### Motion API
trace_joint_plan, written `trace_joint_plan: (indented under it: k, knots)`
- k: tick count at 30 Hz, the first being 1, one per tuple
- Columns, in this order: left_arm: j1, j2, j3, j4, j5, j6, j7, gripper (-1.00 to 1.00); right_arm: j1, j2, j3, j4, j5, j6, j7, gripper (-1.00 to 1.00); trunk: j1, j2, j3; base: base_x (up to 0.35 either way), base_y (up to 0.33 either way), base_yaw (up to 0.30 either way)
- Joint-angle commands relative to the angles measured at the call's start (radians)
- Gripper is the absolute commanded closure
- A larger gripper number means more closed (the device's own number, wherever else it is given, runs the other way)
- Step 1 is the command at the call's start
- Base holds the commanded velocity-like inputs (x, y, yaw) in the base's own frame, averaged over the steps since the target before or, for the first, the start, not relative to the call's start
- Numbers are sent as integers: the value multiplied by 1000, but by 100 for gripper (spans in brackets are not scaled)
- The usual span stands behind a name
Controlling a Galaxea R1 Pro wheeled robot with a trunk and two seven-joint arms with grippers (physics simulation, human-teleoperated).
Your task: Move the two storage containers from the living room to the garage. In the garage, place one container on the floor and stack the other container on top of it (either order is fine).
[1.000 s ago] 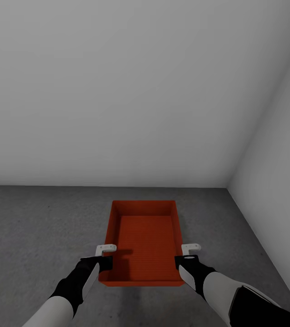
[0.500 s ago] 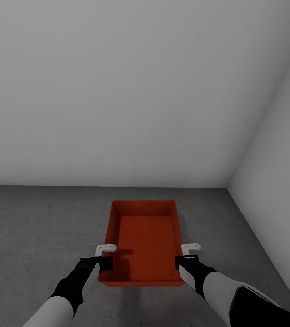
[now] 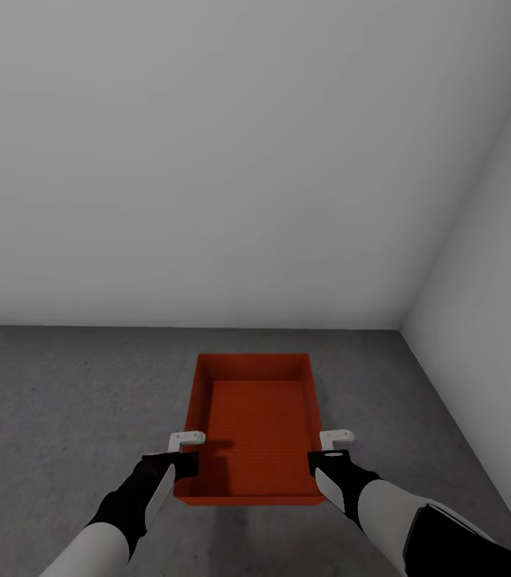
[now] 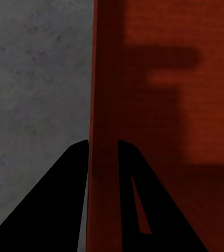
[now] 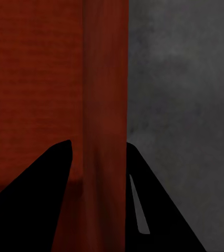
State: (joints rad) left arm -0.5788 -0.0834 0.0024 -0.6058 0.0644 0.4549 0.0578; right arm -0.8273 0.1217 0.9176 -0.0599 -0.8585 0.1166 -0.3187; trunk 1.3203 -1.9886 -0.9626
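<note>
Speckled grey concrete floor (image 3: 63,401), white walls (image 3: 207,160); left tool (image 3: 182,463), right tool (image 3: 324,462) each pinching container (image 3: 255,425) wall.

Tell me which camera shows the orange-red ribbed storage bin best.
The head view: the whole orange-red ribbed open-topped bin shows, over grey concrete floor. Each wrist view shows just one side wall between dark fingers.

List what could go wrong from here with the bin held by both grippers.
1. The left gripper and right gripper each pinch only a thin side wall of the orange-red container, near its near end. The far end is unsupported, so it may tip or slip.
2. If one gripper opens before the other, the container could twist and land askew on the concrete floor.
3. The white wall stands close on the right; swinging that way risks a bump.
</note>
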Motion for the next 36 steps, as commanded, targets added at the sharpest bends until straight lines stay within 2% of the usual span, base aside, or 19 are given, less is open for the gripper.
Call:
trace_joint_plan:
  k: [1, 36]
  knots:
    - [0, 0, -58, 0, -30, 4, 10, 100, -1, -1, 0, 0, 3, 6, -31, 100, 0, 0, -2, 0, 0, 0]
    - [0, -1, -58, -3, -30, 4, 10, 100, -1, -1, 0, 0, 3, 5, -31, 100, 0, 0, -58, 0, 0, 0]
